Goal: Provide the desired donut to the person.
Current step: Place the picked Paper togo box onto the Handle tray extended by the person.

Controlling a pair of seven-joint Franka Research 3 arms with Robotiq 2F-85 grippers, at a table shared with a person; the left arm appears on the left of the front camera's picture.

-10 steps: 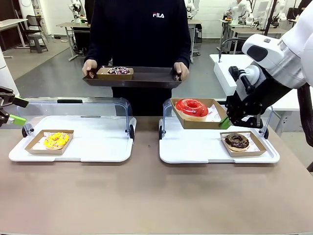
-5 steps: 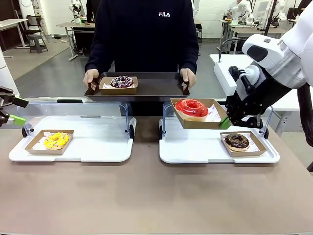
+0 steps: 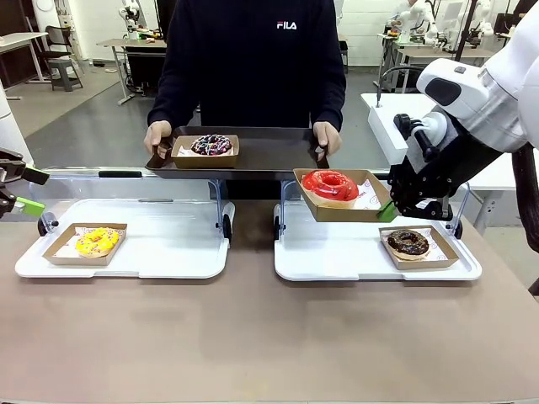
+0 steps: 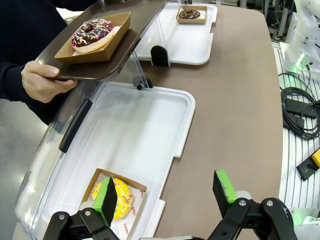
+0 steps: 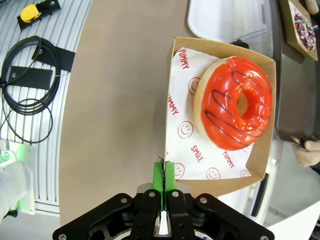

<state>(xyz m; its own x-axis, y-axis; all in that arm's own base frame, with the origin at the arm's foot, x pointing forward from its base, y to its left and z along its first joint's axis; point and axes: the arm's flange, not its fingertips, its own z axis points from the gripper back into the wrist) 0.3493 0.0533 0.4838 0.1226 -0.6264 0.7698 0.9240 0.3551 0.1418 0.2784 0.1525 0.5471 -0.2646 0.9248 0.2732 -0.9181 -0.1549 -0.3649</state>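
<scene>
Brown laminate table (image 3: 253, 337) is seen across the whole front view. Person in dark navy sweatshirt (image 3: 253, 67) is stood at the far side. A dark brown flat serving tray (image 3: 269, 153) is held level over the far table edge by both of the person's hands (image 3: 157, 135). A chocolate sprinkled donut (image 3: 210, 145) in its box is carried at that tray's left end.

Two white plastic trays with clear raised lids are set side by side: left white tray (image 3: 168, 244), right white tray (image 3: 337, 252).

Open brown cardboard box (image 3: 337, 210) with the red-glazed ring donut (image 3: 330, 183) is held lifted above the right white tray, just in front of the serving tray. Its edge is clamped by the right gripper (image 5: 164, 175), pads pressed together on the cardboard.

Left gripper (image 4: 165, 189) is hung over the left white tray's outer end, fingers wide apart, nothing held.

Yellow frosted donut (image 3: 97, 241) is boxed on the left white tray; chocolate glazed donut (image 3: 408, 243) is boxed on the right one.
</scene>
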